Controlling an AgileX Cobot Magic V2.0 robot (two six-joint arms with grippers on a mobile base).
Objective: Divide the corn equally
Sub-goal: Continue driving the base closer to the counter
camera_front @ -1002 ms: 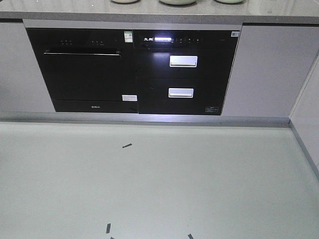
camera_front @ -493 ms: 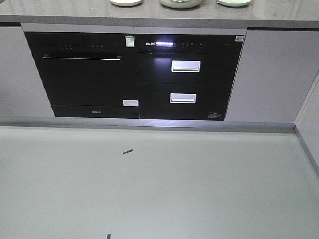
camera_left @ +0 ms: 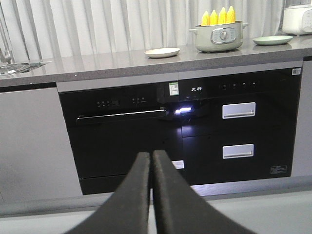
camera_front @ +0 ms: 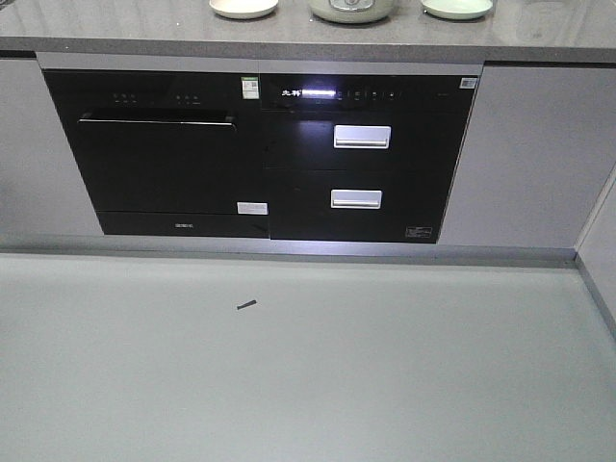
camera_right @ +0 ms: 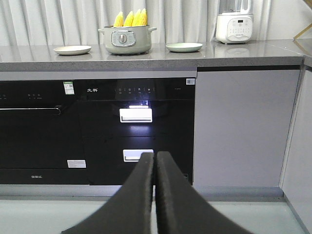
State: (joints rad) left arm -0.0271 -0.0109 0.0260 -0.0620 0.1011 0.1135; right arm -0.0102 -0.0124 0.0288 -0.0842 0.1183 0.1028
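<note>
Several yellow corn cobs (camera_left: 218, 17) (camera_right: 130, 19) stand upright, tips up, in a pale green pot (camera_left: 218, 38) (camera_right: 126, 40) (camera_front: 350, 9) on the grey countertop. A cream plate (camera_left: 162, 52) (camera_right: 72, 49) (camera_front: 243, 8) lies left of the pot and a light green plate (camera_left: 273, 40) (camera_right: 184, 47) (camera_front: 457, 8) right of it. My left gripper (camera_left: 151, 156) and right gripper (camera_right: 155, 157) are both shut on nothing, held low and well short of the cabinets. In the front view the corn is out of frame.
Below the countertop (camera_front: 115, 29) sit a black built-in oven (camera_front: 159, 154) and black drawers with white handles (camera_front: 361, 137). A white appliance (camera_right: 234, 27) stands at the counter's right. A sink edge (camera_left: 12, 68) shows far left. Grey floor (camera_front: 308, 366) with a tape mark (camera_front: 246, 305).
The front view has tilted or drawn so that cabinets sit lower in frame and more of the countertop dishes show; the floor tape mark has slid down.
</note>
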